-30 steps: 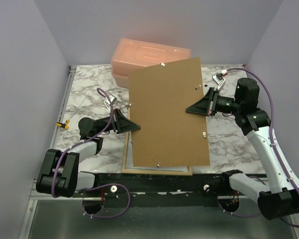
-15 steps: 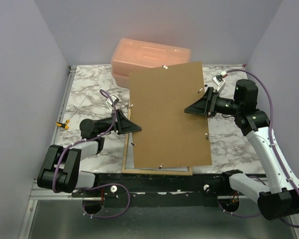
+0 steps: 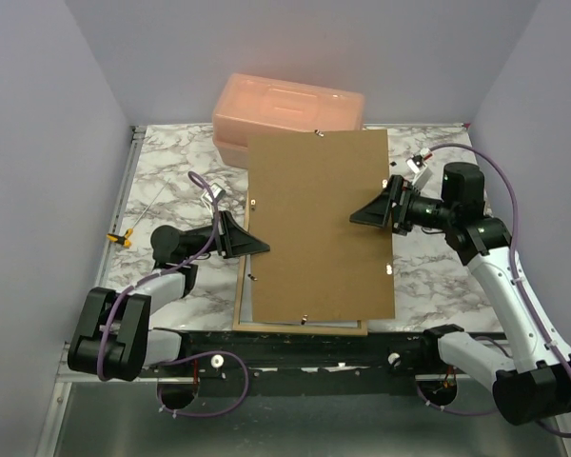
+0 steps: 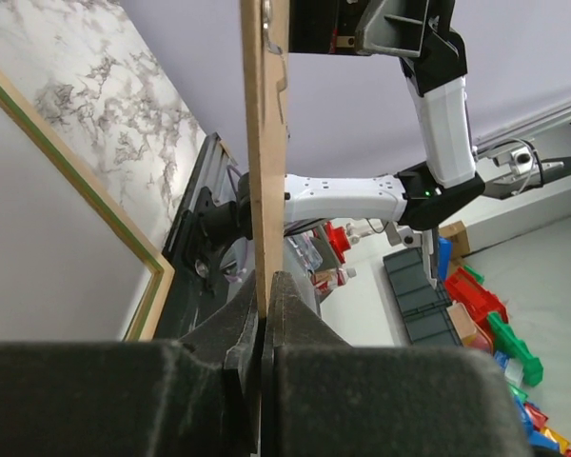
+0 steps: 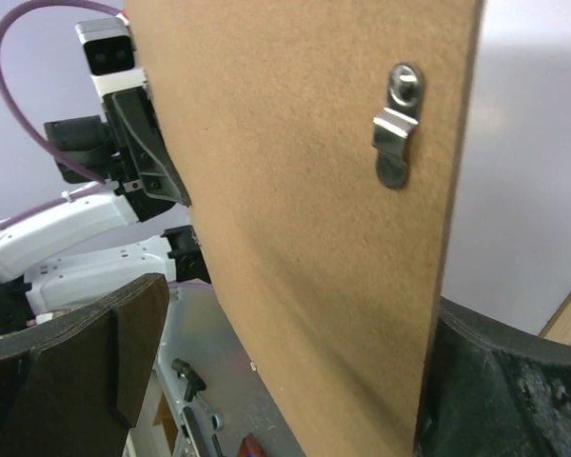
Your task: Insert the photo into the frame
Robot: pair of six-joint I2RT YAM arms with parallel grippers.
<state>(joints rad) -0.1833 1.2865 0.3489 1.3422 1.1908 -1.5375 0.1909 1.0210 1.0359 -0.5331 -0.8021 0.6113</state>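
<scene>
Left wrist, left end effector (image 4: pixel 266 297) clenching backing board (image 4: pixel 264 143), right end effector (image 5: pixel 295 333) gaping.

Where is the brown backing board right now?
In the top view the backing board is mid-table, held above the frame, its left edge pinched by the left end effector, the peach box behind it.

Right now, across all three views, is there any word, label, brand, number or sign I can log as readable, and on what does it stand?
No text can be read in any view.
Flat brown fibreboard backing board: bare, with only small metal clips on it.
Peach plastic box: no print shows.
Coloured plastic bins in the background of the left wrist view: too blurred to tell.
</scene>
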